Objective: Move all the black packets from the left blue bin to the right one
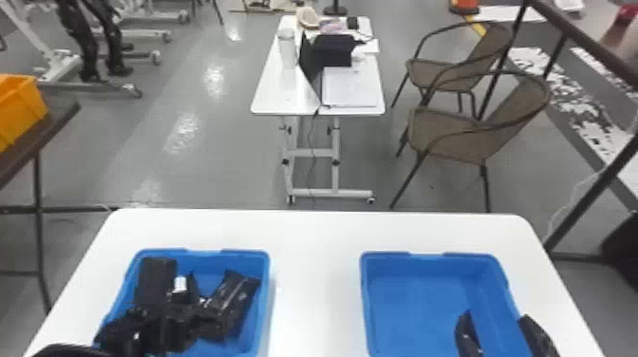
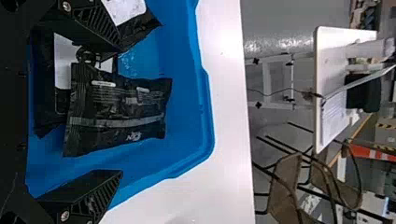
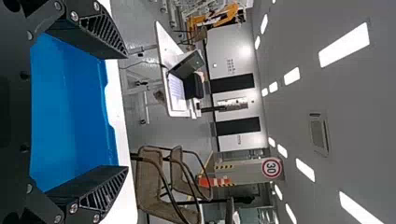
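Observation:
Several black packets (image 1: pixel 161 304) lie heaped in the left blue bin (image 1: pixel 264 304). Low at the head view's left edge is my left gripper (image 1: pixel 71 351); in the left wrist view the left gripper (image 2: pixel 121 109) is open, its fingers spread on either side of a black packet (image 2: pixel 119 112), not closed on it. My right gripper (image 1: pixel 498 320) is at the right side of the right blue bin (image 1: pixel 432 258), one finger over its inside and one past its right wall. In the right wrist view the right gripper (image 3: pixel 127 112) stands open with the blue bin (image 3: pixel 70 112) behind its fingers.
Both bins stand on a white table (image 1: pixel 313 285), with a strip of tabletop between them. Beyond it are another white table (image 1: pixel 285 99) with a laptop, brown chairs (image 1: pixel 455 133), and an orange crate (image 1: pixel 21 109) on a side table.

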`<state>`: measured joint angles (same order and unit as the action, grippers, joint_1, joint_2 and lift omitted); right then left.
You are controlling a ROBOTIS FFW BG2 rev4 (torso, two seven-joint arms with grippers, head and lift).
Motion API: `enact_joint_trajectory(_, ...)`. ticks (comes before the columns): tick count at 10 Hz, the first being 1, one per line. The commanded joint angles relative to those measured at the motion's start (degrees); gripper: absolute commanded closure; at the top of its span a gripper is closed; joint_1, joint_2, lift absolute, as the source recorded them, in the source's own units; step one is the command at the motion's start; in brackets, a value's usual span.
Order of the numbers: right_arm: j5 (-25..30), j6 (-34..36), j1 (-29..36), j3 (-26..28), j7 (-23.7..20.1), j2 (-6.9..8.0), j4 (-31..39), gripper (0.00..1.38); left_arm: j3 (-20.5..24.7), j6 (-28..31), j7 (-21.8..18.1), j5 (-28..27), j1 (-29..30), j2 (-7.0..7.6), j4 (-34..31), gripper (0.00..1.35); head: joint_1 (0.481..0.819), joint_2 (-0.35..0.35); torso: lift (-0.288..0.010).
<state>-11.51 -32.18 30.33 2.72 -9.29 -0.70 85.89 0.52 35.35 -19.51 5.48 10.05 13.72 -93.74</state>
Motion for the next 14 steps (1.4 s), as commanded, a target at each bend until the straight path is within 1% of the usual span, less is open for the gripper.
enact_joint_trajectory(1,-0.18,0.01,-0.18,0.00,-0.20,0.75,-0.20,0.17,-1.22,1.65,-0.62,-1.87,-2.40,0.08,2.69,0.10,0.695,0.007,0.000)
enact_joint_trajectory(3,-0.71,0.10,-0.18,-0.09,-0.20,0.75,-0.37,0.17,-2.01,2.00,-1.32,-2.66,-5.13,-0.01,7.08,0.10,0.695,0.006,0.000)
enact_joint_trajectory(4,-1.06,0.10,-0.09,-0.17,-0.20,0.75,-0.46,0.17,-3.16,1.03,-2.29,-1.96,-7.15,-0.01,11.21,0.10,0.695,0.006,0.000)
enact_joint_trajectory(5,-1.33,0.10,-0.18,-0.44,-0.29,0.75,-0.64,0.17,-4.30,-1.17,-6.33,-2.40,-10.05,-0.19,16.49,0.11,0.695,0.003,0.000)
enact_joint_trajectory(6,-1.59,0.10,-0.35,-0.70,-0.29,0.75,-0.64,0.17,-5.79,-1.08,-7.65,-5.65,-11.72,-0.10,17.37,0.17,0.695,-0.015,0.000)
enact_joint_trajectory(7,-1.68,0.10,-0.35,-0.88,-0.29,0.75,-0.64,0.17,-6.06,-1.43,-8.70,-6.97,-12.34,-0.10,17.37,0.54,0.695,-0.022,0.000)
enact_joint_trajectory(8,-1.77,0.19,-0.27,-0.88,-0.29,0.75,-0.81,0.17,-5.27,-2.13,-10.55,-7.85,-12.34,-0.01,17.10,0.94,0.695,-0.025,0.000)
enact_joint_trajectory(9,-2.38,0.19,-0.18,-1.14,-0.29,0.75,-0.99,0.17,-4.83,-1.08,-11.34,-7.67,-12.42,0.34,16.84,1.00,0.695,-0.025,0.000)
enact_joint_trajectory(10,-2.47,0.19,-0.18,-1.14,-0.29,0.75,-0.99,0.17,-4.83,1.65,-11.60,-8.20,-12.69,0.52,16.84,1.05,0.695,-0.020,0.000)
enact_joint_trajectory(11,-2.47,0.19,-0.44,-1.14,-0.29,0.75,-1.08,0.17,-4.47,4.37,-11.69,-9.34,-13.04,0.34,16.84,1.22,0.695,-0.016,0.000)
enact_joint_trajectory(13,-2.73,0.19,-0.71,-1.40,-0.29,0.75,-1.34,0.17,-4.39,4.99,-15.82,-13.82,-14.18,0.17,17.28,1.21,0.695,0.000,0.000)
enact_joint_trajectory(14,-3.08,0.19,-0.71,-1.49,-0.29,0.75,-1.43,0.17,-4.21,4.46,-16.79,-15.49,-14.27,0.25,17.28,1.21,0.695,0.003,0.000)
